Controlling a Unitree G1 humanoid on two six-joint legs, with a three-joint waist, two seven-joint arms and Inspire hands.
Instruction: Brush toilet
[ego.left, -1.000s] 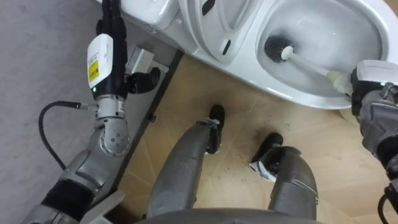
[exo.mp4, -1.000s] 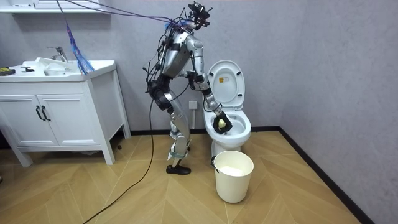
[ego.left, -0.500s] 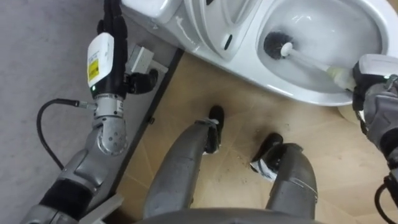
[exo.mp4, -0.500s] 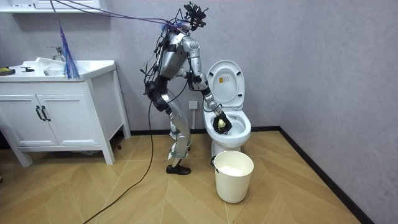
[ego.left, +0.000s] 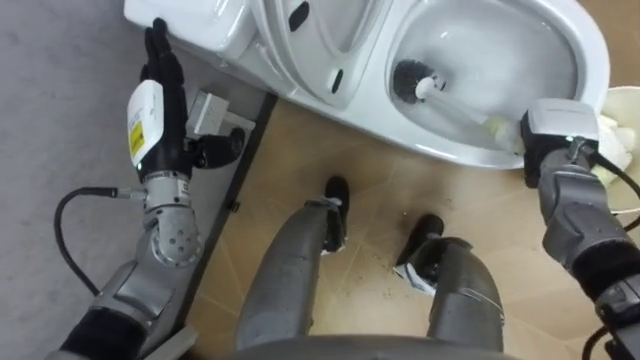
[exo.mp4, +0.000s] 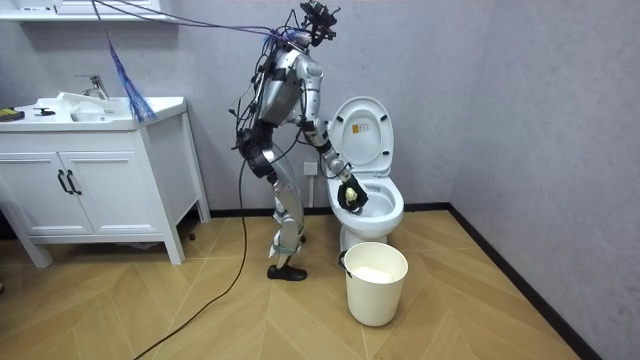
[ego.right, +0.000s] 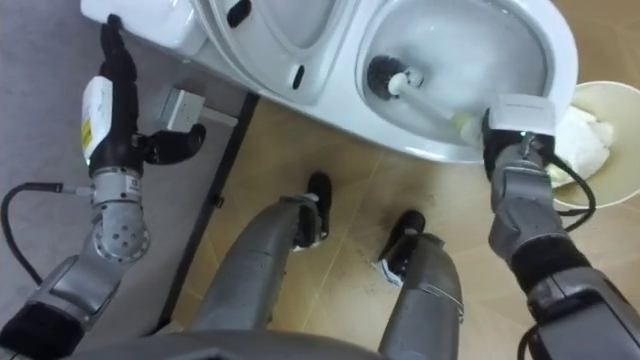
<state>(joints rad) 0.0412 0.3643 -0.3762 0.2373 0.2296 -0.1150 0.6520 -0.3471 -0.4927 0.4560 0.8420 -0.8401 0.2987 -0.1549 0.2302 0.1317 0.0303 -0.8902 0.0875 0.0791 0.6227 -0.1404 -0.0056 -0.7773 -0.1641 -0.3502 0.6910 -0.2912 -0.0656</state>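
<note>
The robot stands at the toilet (ego.left: 450, 152), leaning forward over the bowl, with lid and seat (ego.left: 325, 40) raised against the tank (ego.left: 200, 25). Right hand (ego.left: 552, 135): positioned at the near rim of the bowl, clenched around the handle end of the toilet brush (ego.left: 452, 101). The brush runs from this hand at a slant down into the bowl, and its dark bristle head rests against the inner bowl surface, near the back. Left hand (ego.left: 150, 110): released, with fingers straight and thumb spread, held beside the tank on the wall side, just above a small wall box (ego.left: 208, 112); it holds nothing. A white bucket (exo.mp4: 376, 283) stands on the wood floor in front of the toilet, just beside the right hand in the eye views, with pale crumpled material inside it.
</note>
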